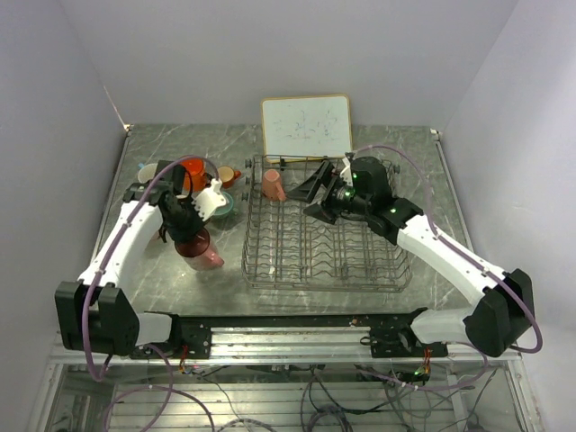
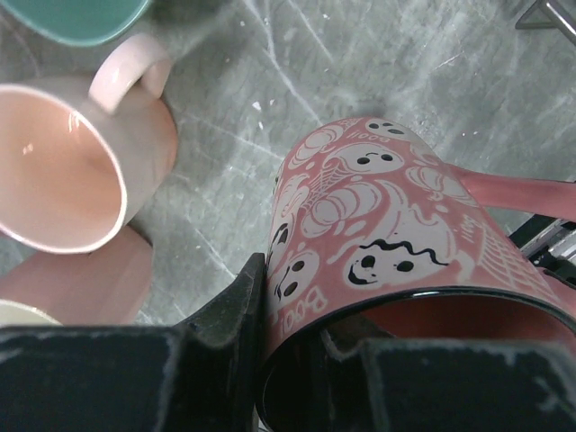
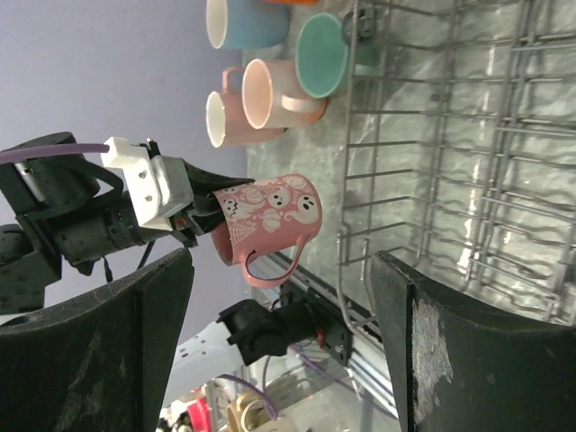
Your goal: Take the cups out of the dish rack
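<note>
**Bench inventory, largest first**

1. Counter (image 1: 220,292): grey marbled slab that carries every item below.
2. Dish rack (image 1: 324,243): dk grey wire, rectangular, rows of upright tines, centre-right on counter. One mug is in it (item 8).
3. Whiteboard (image 1: 306,126): pale-framed, propped upright at back wall, just behind rack.
4. R arm (image 1: 441,252): reaches over far end of rack. R end effector (image 1: 317,196) hangs above the tines near item 8. Wrist view shows the fingers spread wide w/ nothing between them.
5. L arm (image 1: 126,243): bent over counter left of rack. L end effector (image 1: 191,236) is clamped on rim of item 6, one finger outside the wall and the other inside the mouth.
6. Ghost mug (image 2: 378,216): pink w/ white ghost print and dark glossy rim. Upright, mouth up, out of rack, just left of its left edge. Can't tell whether the base touches the counter.
7. Large orange mug (image 1: 193,173): on counter in the mug cluster, far-left of rack.
8. Salmon mug (image 1: 273,184): standing upside down in rack's far-left corner.
9. Mint mug (image 3: 322,54): on counter, just beside rack's left edge.
10. Light blue mug (image 3: 241,22): on counter, far side of the cluster.
11. Peach mug (image 3: 270,94) and pink mug (image 3: 225,121): on counter, touching each other, next to the mint mug.
12. Small orange mug (image 1: 227,174): on counter, between the large orange mug and the rack corner.
</note>
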